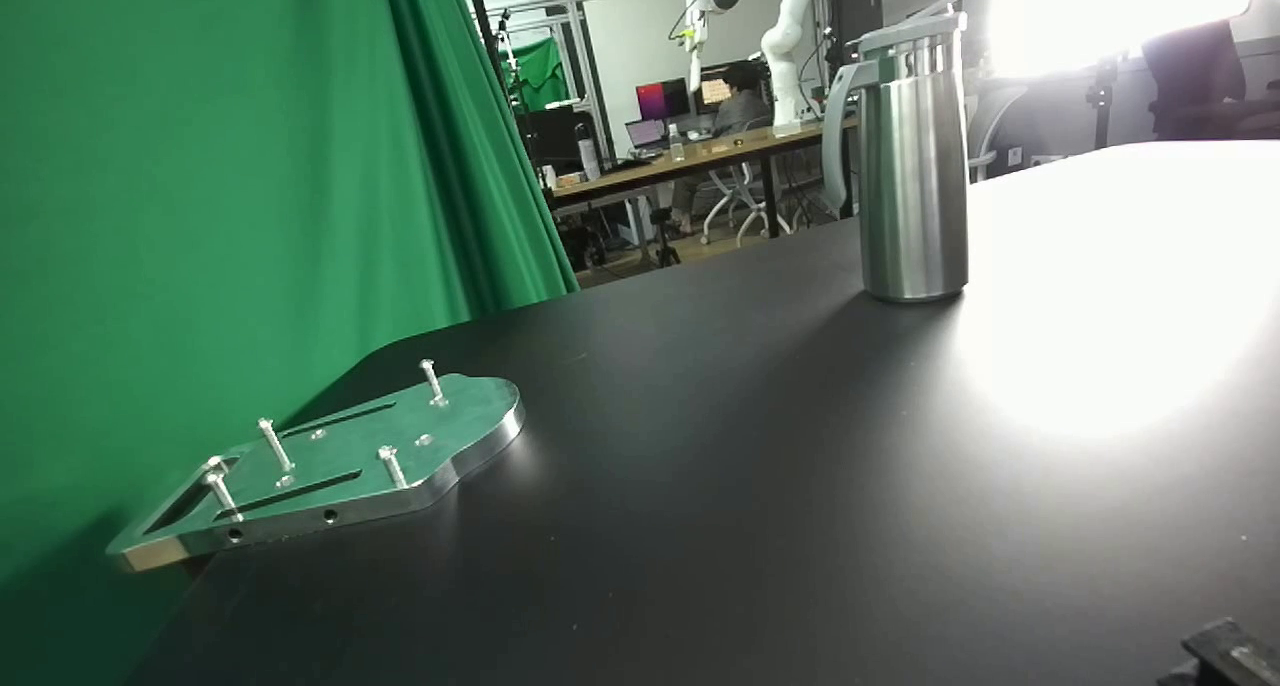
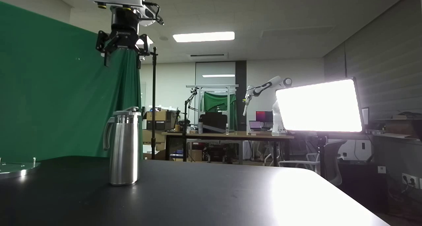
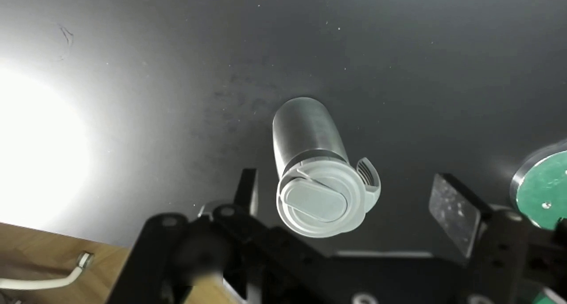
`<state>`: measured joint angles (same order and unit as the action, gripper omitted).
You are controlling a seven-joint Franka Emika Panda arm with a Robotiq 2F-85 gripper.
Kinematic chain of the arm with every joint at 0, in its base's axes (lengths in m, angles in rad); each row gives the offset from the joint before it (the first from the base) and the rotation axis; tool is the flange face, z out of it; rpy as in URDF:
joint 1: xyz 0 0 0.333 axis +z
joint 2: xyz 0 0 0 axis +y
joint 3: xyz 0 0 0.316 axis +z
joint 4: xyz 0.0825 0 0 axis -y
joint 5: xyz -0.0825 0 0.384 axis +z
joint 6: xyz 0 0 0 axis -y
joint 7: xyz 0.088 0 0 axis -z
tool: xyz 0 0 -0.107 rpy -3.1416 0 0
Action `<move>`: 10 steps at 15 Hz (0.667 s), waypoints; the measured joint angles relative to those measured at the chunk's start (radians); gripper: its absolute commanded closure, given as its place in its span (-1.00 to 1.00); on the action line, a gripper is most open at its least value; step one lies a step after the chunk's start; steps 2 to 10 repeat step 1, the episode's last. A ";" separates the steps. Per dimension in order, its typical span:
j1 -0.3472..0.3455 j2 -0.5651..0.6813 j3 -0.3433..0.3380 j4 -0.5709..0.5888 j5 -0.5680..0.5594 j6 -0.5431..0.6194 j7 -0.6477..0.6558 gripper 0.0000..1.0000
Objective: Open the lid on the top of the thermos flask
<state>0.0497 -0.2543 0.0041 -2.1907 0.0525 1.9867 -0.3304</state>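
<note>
The thermos flask [image 1: 915, 186] is a tall brushed-steel cylinder with a grey side handle. It stands upright on the black table and also shows in an exterior view [image 2: 124, 153] and the wrist view [image 3: 305, 126]. Its grey lid [image 1: 912, 32] is on top and also shows in an exterior view [image 2: 127, 113]. In the wrist view, the lid [image 3: 316, 202] bears an oval flap. In both exterior views a thin part of it slants up above the rim. My gripper [image 2: 122, 62] is open and empty, well above the flask. In the wrist view, its fingers [image 3: 350, 200] are spread either side of the lid, not touching it.
A green plate with metal pegs [image 1: 400, 436] lies at the table's edge by the green curtain [image 1: 250, 166], on the flask's handle side. The black table [image 1: 700, 446] has a bright glare patch. A lit panel lamp [image 2: 319, 105] stands beyond the table.
</note>
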 measured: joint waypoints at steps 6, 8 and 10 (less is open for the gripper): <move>0.000 -0.001 0.000 -0.001 -0.001 0.000 0.000 -1.00; 0.000 -0.001 0.000 -0.001 -0.001 0.000 0.000 -1.00; 0.000 -0.001 0.000 -0.001 -0.001 0.000 0.000 -1.00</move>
